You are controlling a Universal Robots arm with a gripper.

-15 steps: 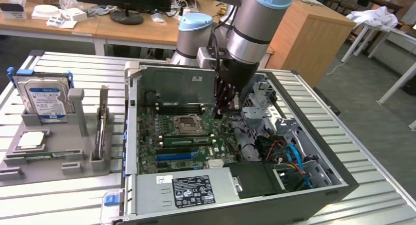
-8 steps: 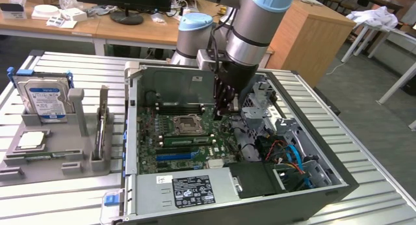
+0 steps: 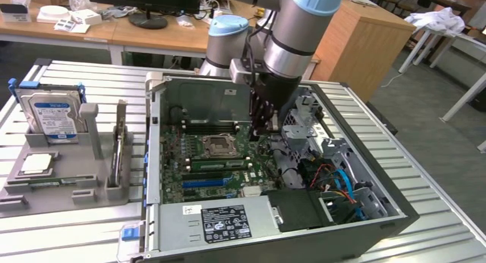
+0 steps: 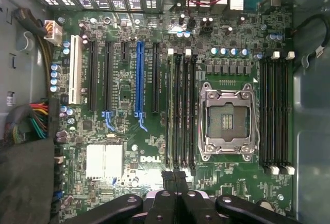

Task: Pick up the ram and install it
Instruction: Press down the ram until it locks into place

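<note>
Above green motherboard, black claw pinched shut; thin green ram seated upright.

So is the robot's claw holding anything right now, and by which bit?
Nothing that shows: the black gripper is shut above the green motherboard of the open computer case, with nothing between its fingertips.

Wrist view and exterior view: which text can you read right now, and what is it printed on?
"DELL": white print on the motherboard, wrist view.
Hard drive label, blue and white: too blurred to read.
Power supply sticker, black: too small to read.
Small white markings across the motherboard: too small to read.
</note>
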